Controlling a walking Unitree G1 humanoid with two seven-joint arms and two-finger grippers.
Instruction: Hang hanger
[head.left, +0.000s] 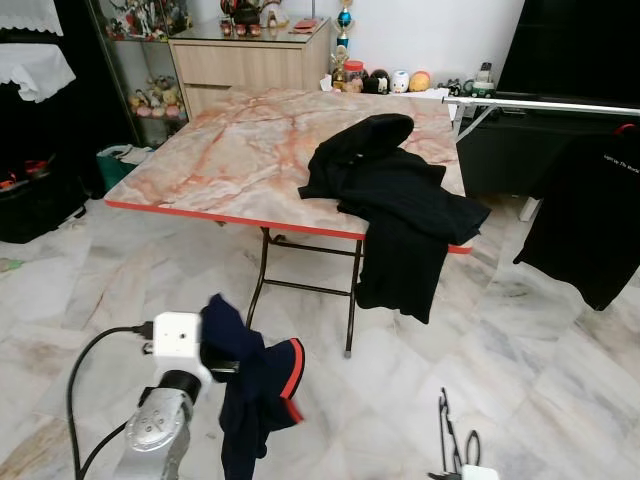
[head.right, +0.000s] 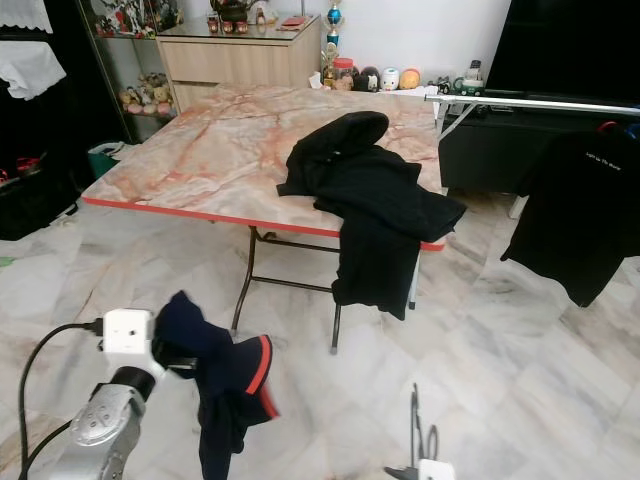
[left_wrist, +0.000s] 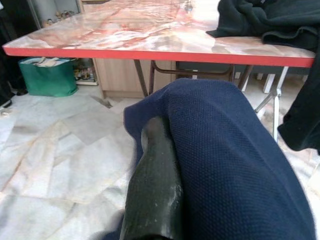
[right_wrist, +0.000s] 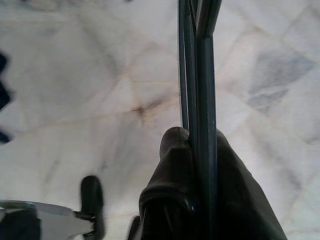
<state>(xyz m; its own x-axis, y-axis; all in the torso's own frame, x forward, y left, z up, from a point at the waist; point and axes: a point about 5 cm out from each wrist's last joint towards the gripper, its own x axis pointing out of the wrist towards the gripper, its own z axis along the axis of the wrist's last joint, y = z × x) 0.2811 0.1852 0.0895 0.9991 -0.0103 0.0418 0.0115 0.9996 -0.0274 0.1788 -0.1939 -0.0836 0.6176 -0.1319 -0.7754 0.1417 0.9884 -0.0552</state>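
Left pincer (left_wrist: 165, 150): navy garment (head.left: 250, 385) is draping over it, hiding one finger; the grip itself is not showing. Right pincer (right_wrist: 200, 150): the dark hanger (head.left: 447, 435) is running out past the picture's edge, its hook cut off, and the lower frame edge is cropping the arm. Small ornaments (head.left: 400, 80) along the tabletop's (head.left: 230, 150) far side are reading too small to identify. Black shirt (head.left: 590, 220) at far right is being cropped by the edge.

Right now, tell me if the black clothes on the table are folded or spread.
Spread: the black clothes lie crumpled on the table, one part hanging over its edge.
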